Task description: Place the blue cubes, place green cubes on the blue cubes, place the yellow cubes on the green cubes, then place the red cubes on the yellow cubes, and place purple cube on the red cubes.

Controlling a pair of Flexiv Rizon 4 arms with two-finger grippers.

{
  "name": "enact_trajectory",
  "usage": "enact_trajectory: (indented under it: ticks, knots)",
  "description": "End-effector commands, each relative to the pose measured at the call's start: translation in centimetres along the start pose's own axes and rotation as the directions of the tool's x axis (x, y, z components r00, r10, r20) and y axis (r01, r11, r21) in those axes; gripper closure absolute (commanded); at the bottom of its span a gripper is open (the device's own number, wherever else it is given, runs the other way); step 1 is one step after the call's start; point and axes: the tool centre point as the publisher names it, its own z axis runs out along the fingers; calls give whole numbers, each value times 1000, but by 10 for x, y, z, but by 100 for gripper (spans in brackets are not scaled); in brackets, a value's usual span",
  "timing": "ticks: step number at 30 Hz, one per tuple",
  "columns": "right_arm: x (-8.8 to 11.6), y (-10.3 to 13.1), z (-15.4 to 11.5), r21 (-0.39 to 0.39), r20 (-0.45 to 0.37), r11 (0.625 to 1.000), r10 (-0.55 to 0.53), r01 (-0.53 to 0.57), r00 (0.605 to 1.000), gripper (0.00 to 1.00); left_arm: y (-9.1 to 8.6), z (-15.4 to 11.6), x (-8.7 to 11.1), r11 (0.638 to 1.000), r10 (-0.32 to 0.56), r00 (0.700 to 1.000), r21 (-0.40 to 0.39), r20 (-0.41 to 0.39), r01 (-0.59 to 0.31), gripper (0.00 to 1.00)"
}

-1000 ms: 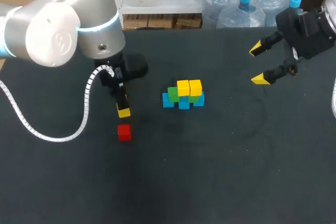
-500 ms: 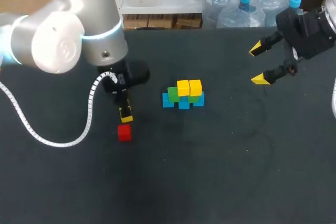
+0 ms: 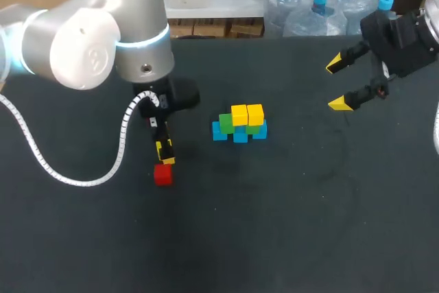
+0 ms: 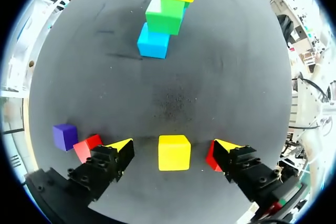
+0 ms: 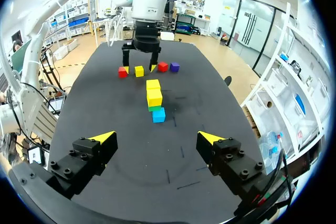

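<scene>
Lower now, our left gripper [image 4: 173, 144] stands wide around the loose yellow cube [image 4: 174, 153]; we should centre before closing, right gripper [image 3: 338, 84] wide too.

Loose cube [image 4: 174, 152] between left gripper [image 4: 173, 145] fingers; stack [image 4: 164, 17] ahead.

No legible text, no readable labels or numbers

The left arm [image 3: 103, 39] has rounded silver-grey housings and a glowing light-blue ring [image 3: 154, 34] at one joint. A white coiled cable [image 3: 72, 181] runs alongside it. The left gripper [image 4: 173, 148] and right gripper [image 3: 337, 84] have black angular bodies with bolt heads and wedge-shaped yellow fingertips [image 4: 119, 145]
</scene>
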Motion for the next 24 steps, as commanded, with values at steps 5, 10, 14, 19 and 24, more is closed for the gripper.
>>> enact_trajectory:
  ticks: [5, 10, 14, 19, 24]
  knots:
    - [0, 0, 0, 1, 2, 1000, -1, 1, 1000, 0, 1, 0, 3, 1000, -8, 1000, 1, -6, 8, 0]
    - [0, 0, 0, 1, 2, 1000, -1, 1, 1000, 0, 1, 0, 5, 1000, -14, 1000, -1, -7, 14, 0]
    - [0, 0, 0, 1, 2, 1000, -1, 1, 1000, 0, 1, 1, 6, 1000, -17, 1000, -1, -8, 17, 0]
    - [0, 0, 0, 1, 2, 1000, -1, 1, 1000, 0, 1, 4, 6, 1000, -19, 1000, 3, -9, 19, 0]
    - [0, 0, 0, 1, 2, 1000, -1, 1, 1000, 0, 2, 5, 6, 1000, -20, 1000, 4, -6, 20, 1]
